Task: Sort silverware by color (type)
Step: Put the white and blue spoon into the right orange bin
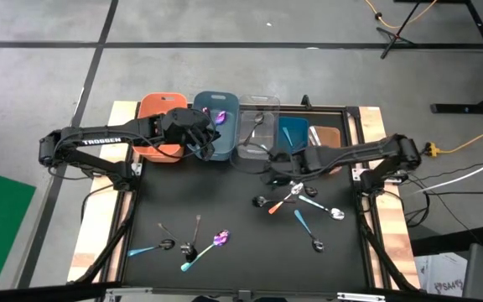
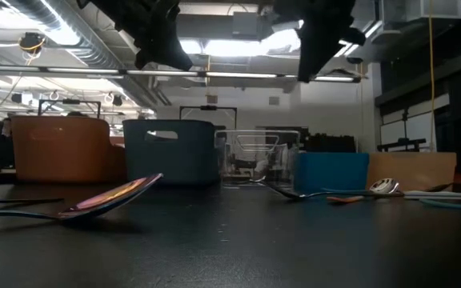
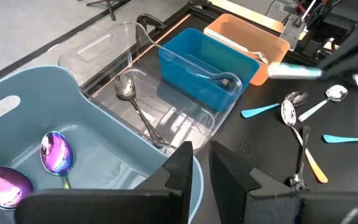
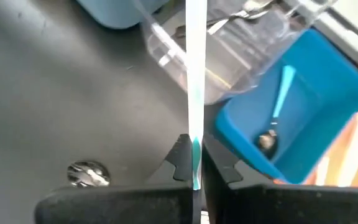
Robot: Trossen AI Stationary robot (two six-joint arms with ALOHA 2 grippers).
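My right gripper (image 4: 194, 167) is shut on a slim pale utensil with a teal handle (image 4: 196, 74). It is raised over the mat by the clear bin (image 4: 229, 56) and the blue bin (image 4: 316, 93), where a blue-handled spoon (image 4: 277, 115) lies. My left gripper (image 3: 201, 168) hovers open over the near rim of the grey-blue bin (image 3: 98, 93), with nothing between its fingers. Two purple spoons (image 3: 57, 152) lie in that bin. A silver spoon (image 3: 128, 93) lies in the clear bin (image 3: 166, 121). More silverware (image 1: 296, 200) lies on the mat. My right gripper pinches the utensil's handle at its teal stretch (image 4: 195, 148) between its two fingers. The utensil runs straight on past the fingertips, in line with them. It is lifted clear of the mat. Blur hides which end sticks out.
Five bins stand in a row at the far edge: orange (image 1: 159, 117), grey-blue (image 1: 218, 113), clear (image 1: 258, 126), blue (image 1: 293, 134) and brown (image 1: 327, 138). A second group of utensils (image 1: 187, 243) lies near the front left. A purple spoon (image 2: 110, 198) lies close in the low view.
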